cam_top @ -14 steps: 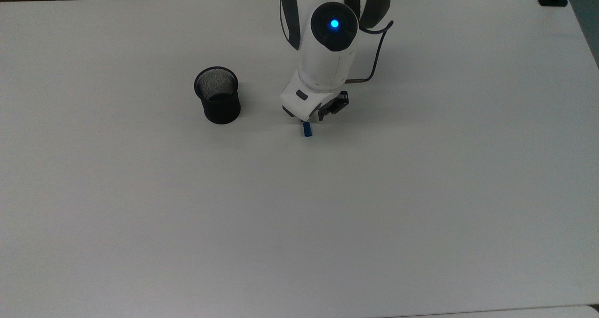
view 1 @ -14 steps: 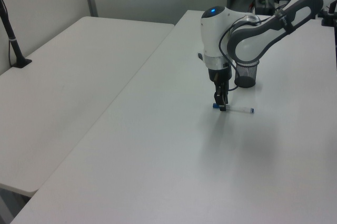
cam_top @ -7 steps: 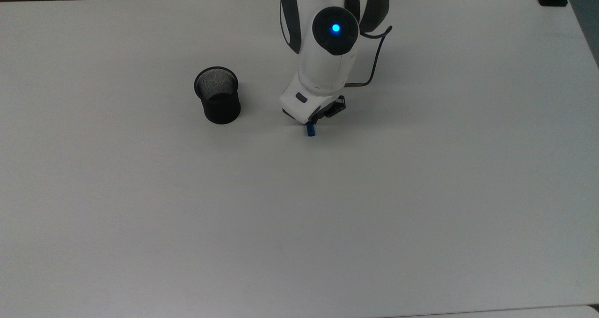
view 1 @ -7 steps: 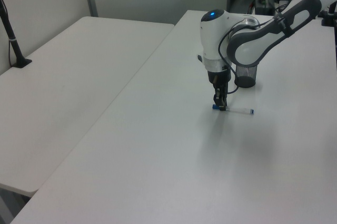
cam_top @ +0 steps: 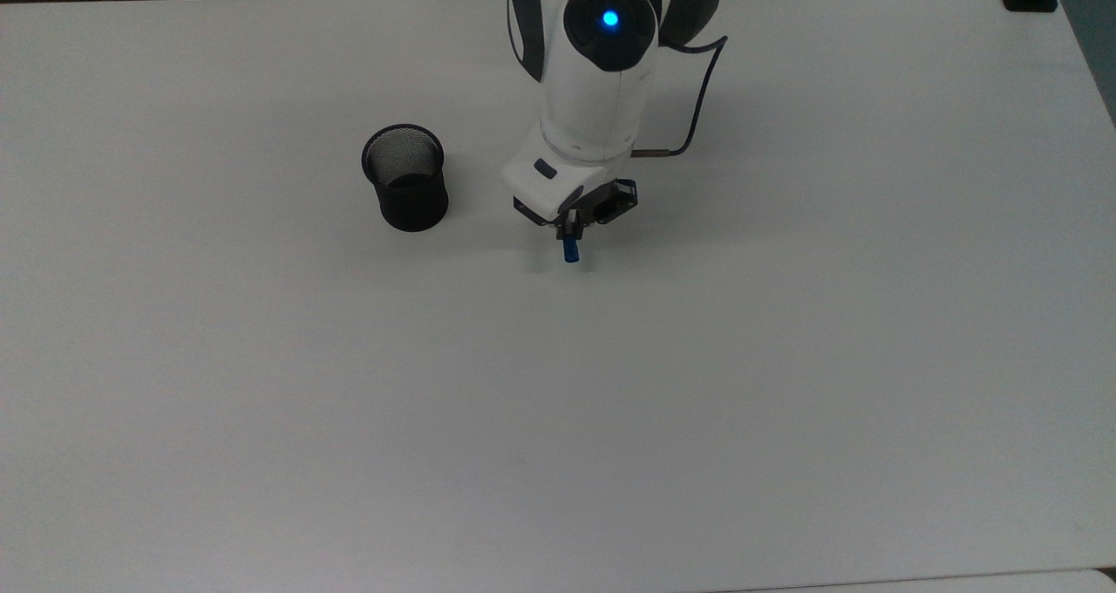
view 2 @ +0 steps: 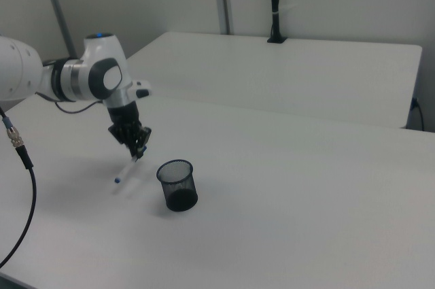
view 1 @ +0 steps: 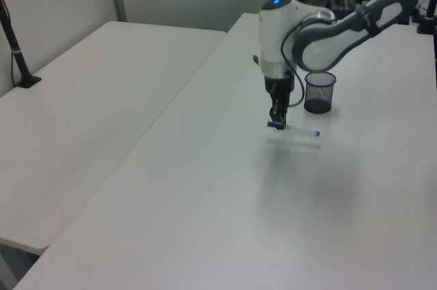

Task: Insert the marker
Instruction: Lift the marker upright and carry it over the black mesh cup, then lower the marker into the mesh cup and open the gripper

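Mesh cup (cam_top: pixel 404 177) came first as we read the top view from its left: black, upright on the white table (cam_top: pixel 785 357), open mouth up, with nothing we could make out inside but its dark floor. In the left view the same cup (view 1: pixel 319 92) stood behind the arm, and in the right view it (view 2: pixel 177 184) sat to the right of the gripper.

Next along in the top view we found the gripper (cam_top: pixel 571 227), pointing down, its fingers clamped on the marker (cam_top: pixel 570 249) near the blue cap. From above we saw little more than that blue cap poking out below the fingers, pointing toward the bottom of the picture; the white barrel was hidden under the wrist.

The left view gave us what the top view did not. There the gripper (view 1: pixel 276 121) held the marker (view 1: pixel 295 129) clear of the table, a pale shadow lying beneath it. The long axis ran close to level, cap end in the fingers, small blue end plug pointing toward the left view's right.

In the right view the marker (view 2: pixel 126 169) slanted down from the gripper (view 2: pixel 136 151) toward the right view's lower left, well apart from the cup.
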Robot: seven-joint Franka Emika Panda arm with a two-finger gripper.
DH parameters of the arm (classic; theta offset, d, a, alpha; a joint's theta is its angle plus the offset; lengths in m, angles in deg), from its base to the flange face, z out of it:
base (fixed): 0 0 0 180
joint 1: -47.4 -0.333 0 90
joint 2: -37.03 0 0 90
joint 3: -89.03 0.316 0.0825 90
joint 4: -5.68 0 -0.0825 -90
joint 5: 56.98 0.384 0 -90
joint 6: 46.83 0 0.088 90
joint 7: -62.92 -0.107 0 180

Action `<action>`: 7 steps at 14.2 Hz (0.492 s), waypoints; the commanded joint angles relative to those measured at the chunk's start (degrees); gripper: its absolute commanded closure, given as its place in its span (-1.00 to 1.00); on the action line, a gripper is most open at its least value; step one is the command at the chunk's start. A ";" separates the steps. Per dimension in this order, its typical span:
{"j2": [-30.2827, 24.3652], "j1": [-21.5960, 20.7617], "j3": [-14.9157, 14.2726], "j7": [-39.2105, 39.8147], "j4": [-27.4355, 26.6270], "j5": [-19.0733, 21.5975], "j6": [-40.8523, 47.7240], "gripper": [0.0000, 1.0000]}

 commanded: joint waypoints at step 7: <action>-17.73 11.47 -0.35 1.66 -5.25 1.02 -1.63 0.93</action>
